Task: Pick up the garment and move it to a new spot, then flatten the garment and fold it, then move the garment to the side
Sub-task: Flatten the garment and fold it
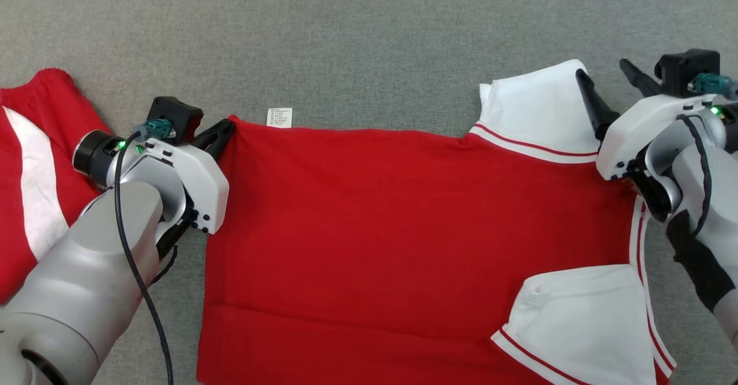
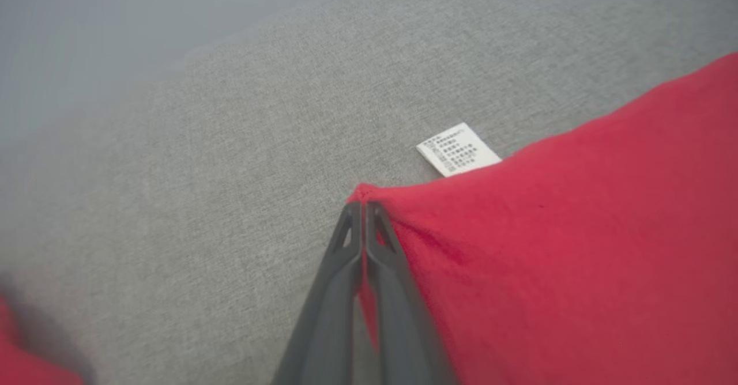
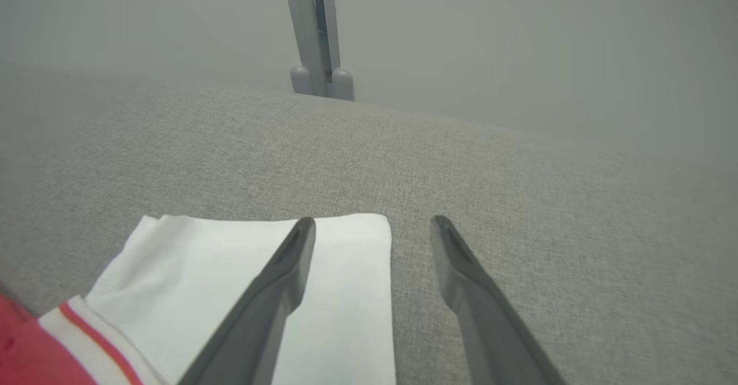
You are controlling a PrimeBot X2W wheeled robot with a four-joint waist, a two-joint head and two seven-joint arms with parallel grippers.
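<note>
Across the grey fabric surface (image 1: 369, 39), as the head view presents it, we find the garment (image 1: 375, 229), a red shirt, spread flat with its length running from the robot's left to its right. At its right end we mark two white sleeves, each trimmed with a thin red stripe. The far sleeve (image 1: 536, 108) lies outward on the grey surface, and the near sleeve (image 1: 576, 321) lies over the red body. A small white care label (image 1: 279, 117) projects from the far edge, close to the left corner.

At that far left corner we place the left gripper (image 1: 222, 134). In the left wrist view (image 2: 362, 207) its two dark fingers (image 2: 346, 258) are pressed together, with the corner of the red cloth pinched between them. The care label (image 2: 458, 150) lies flat on the grey surface just beyond the tips.

The right gripper (image 1: 602, 68) stands at the far right, beside the far sleeve, with its jaws spread wide and nothing between them. In the right wrist view (image 3: 373, 222) we see one finger (image 3: 271, 304) over the white cloth of the sleeve (image 3: 230, 270) and the other over bare grey surface past the sleeve's edge. Whether either finger touches what lies beneath it we cannot tell.

A second red-and-white cloth (image 1: 34, 172) lies at the left margin of the head view, apart from the garment. Beyond the surface's far edge, the right wrist view shows a pale grey post (image 3: 316, 33) standing upright.
</note>
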